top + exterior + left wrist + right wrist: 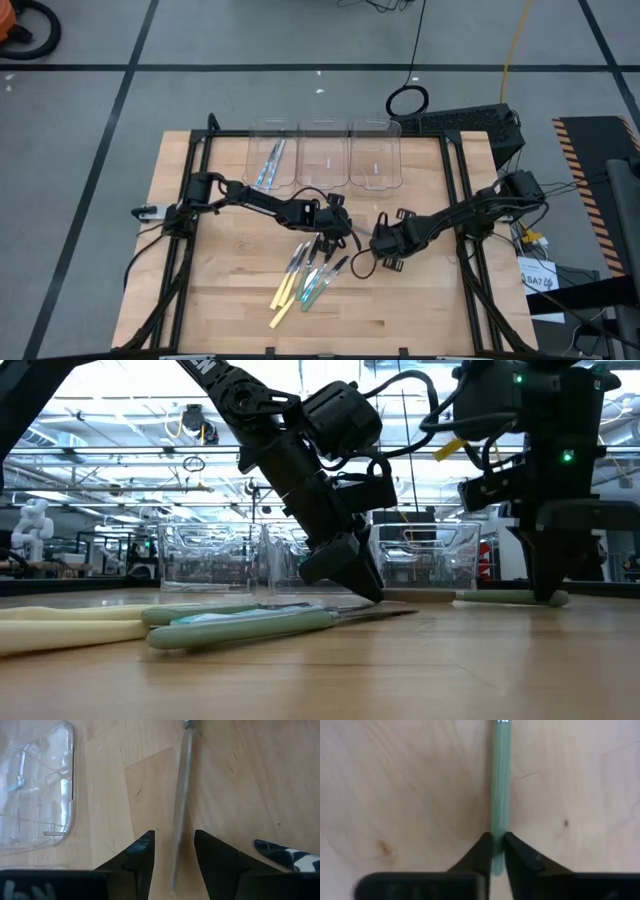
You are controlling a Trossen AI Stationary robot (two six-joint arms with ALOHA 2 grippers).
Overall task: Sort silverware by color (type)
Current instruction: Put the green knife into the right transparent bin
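The silverware lies as a loose pile of green and pale yellow handled utensils on the wooden table, with the green handles nearest in the low view. Blue-handled utensils lie in the leftmost clear bin. My left gripper stands open at the table's middle, tilted down. One finger is on either side of a silvery utensil shaft that lies flat. To its right, my right gripper points down, shut on a green-handled utensil. My right gripper pinches the green handle by its two long sides between its two fingers, close to the handle's free end. The fingers come from above, pointing down, and lie across the handle. The handle lies level on the table.
Three clear bins stand side by side at the far edge; one shows in the left wrist view. The two arms are close together over the table's middle. Bare wood lies at the near left and near right.
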